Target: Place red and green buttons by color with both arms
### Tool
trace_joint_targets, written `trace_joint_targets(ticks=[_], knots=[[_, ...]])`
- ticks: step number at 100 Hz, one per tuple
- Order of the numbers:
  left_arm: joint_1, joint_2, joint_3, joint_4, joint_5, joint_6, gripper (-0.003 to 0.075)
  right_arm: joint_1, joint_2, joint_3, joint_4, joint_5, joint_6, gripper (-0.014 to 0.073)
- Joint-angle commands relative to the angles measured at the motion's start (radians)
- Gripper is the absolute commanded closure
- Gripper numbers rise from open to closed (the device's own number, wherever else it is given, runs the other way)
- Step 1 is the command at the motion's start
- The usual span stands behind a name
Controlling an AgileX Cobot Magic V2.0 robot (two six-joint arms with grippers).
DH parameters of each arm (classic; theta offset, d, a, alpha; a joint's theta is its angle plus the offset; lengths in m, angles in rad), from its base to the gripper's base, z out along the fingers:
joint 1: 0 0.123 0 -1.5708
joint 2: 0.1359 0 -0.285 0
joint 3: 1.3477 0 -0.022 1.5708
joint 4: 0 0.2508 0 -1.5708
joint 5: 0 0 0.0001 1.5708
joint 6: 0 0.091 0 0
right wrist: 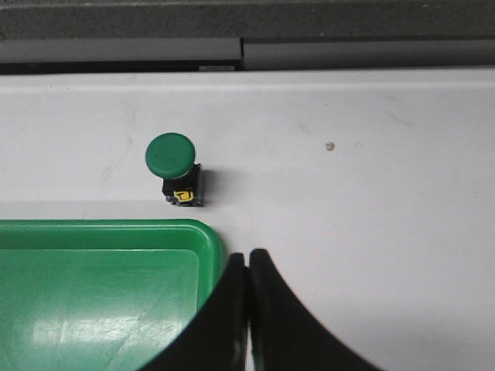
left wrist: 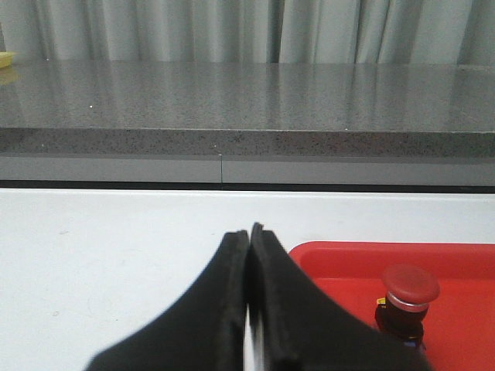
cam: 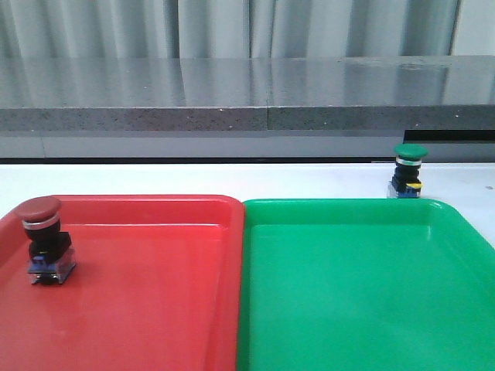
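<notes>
green button (right wrist: 172,167) beyond closed right pincer (right wrist: 247,259)

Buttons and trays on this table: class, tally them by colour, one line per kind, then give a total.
Red buttons: 1, the red button standing in the red tray
Green buttons: 1, the green button on the table beyond the green tray
Red trays: 1
Green trays: 1
Total: 4 things
</notes>
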Motion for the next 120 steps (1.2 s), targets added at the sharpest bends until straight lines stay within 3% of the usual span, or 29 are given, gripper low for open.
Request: trace_joint_targets(ticks=[1, 9, 26, 33, 87, 120], knots=[[0.001, -0.032, 0.012, -0.008, -0.078, -0.008, 0.0741, 0.025, 0.075, -0.119, 0.001, 0.021, -0.003, 0.0594], [0.001, -0.032, 0.012, -0.008, -0.078, -0.008, 0.0741, 0.045, 0.168, -0.203, 0.007, 0.090, -0.003, 0.0473], [0.001, -0.032, 0.012, -0.008, -0.078, -0.008, 0.0741, 0.069, 0.329, -0.364, 0.040, 0.185, -0.003, 0.0089], [0.001, -0.032, 0.012, -0.008, -0.078, -0.008, 0.0741, 0.069, 0.385, -0.420, 0.050, 0.210, -0.003, 0.0008], [0.001, -0.032, 0.012, -0.008, -0.078, -0.008, 0.0741, 0.069, 0.730, -0.743, 0.066, 0.392, 0.049, -0.0003], [0.001, -0.032, 0.012, -0.008, -0.078, -0.008, 0.0741, 0.069, 0.834, -0.800, 0.118, 0.408, 0.049, -0.0001]])
